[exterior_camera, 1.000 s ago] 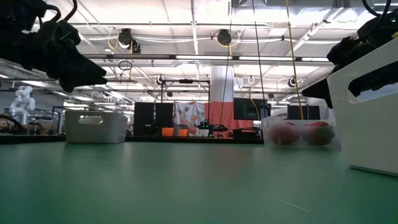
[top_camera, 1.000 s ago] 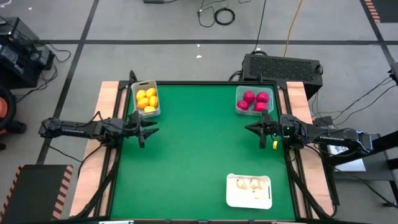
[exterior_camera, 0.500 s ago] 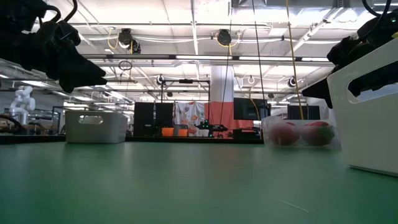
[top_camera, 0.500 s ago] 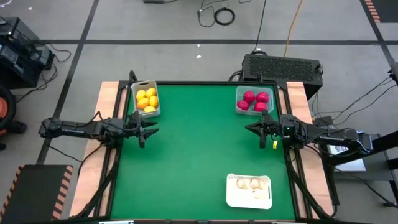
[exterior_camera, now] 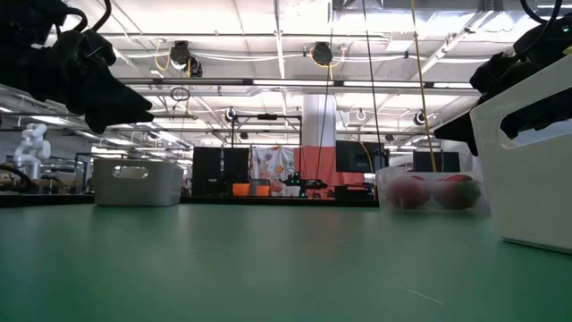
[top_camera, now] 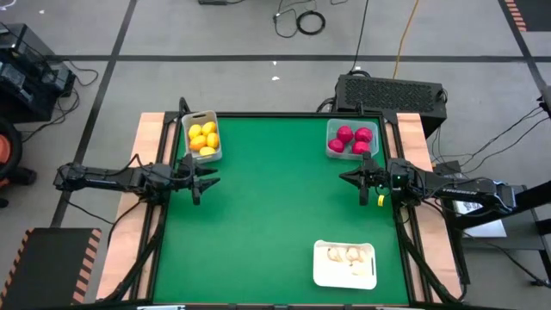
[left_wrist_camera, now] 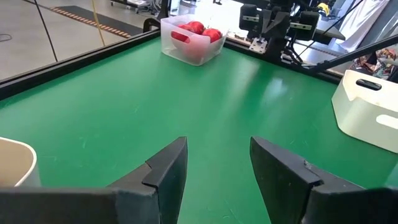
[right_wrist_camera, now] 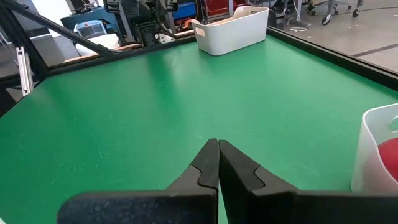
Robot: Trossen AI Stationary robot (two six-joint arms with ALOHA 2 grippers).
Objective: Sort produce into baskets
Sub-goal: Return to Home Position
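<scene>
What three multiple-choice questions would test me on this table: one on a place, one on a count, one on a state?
1. Where are the red fruits? A. in the clear bin beside the right arm; B. loose mid-table; C. on the floor.
2. How many containers stand on the green table? A. one; B. three; C. five.
3. How are the right gripper's fingers? A. spread wide; B. closed together, empty; C. clamped on a fruit.

Answers: 1 A, the high view shows them in that bin. 2 B: clear bin, whitish bin of yellow fruits, white tray. 3 B, its wrist view shows them touching, nothing between.
</scene>
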